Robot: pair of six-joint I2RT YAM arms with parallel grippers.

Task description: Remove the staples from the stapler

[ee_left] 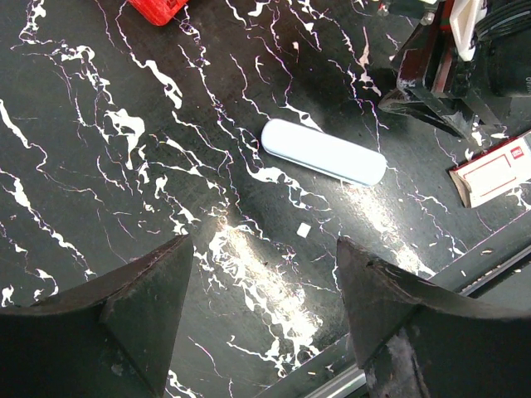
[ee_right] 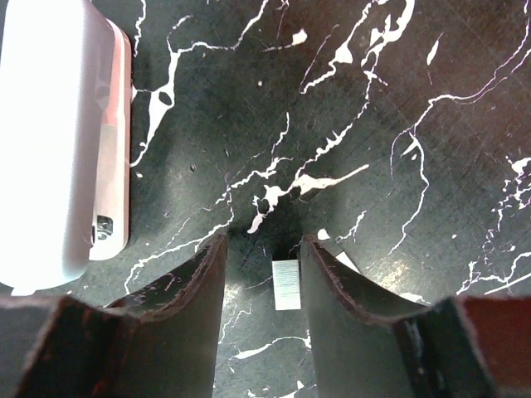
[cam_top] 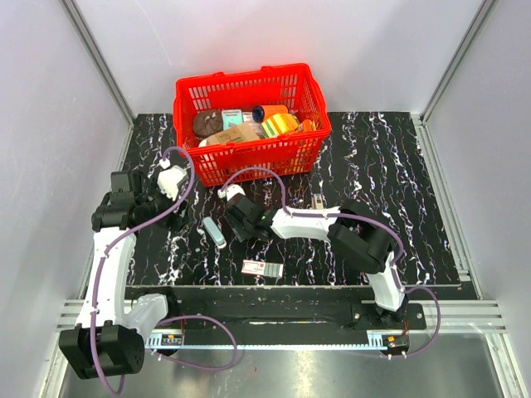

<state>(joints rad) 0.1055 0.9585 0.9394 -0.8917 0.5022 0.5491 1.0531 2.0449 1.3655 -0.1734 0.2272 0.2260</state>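
Observation:
The stapler (cam_top: 214, 230), a slim pale grey bar, lies flat on the black marbled table; it also shows in the left wrist view (ee_left: 323, 152) and at the left of the right wrist view (ee_right: 62, 141). My right gripper (cam_top: 236, 222) is low over the table just right of the stapler. Its jaws (ee_right: 262, 240) stand partly apart, and a short grey staple strip (ee_right: 287, 284) lies between them against the right finger. My left gripper (cam_top: 168, 214) is open and empty (ee_left: 264, 245), left of the stapler and apart from it.
A red basket (cam_top: 187, 91) full of items stands at the back. A flat white-and-red box (cam_top: 262, 268) lies near the front edge and shows in the left wrist view (ee_left: 494, 176). A tiny white scrap (ee_left: 304, 230) and a small grey object (cam_top: 317, 201) lie on the table.

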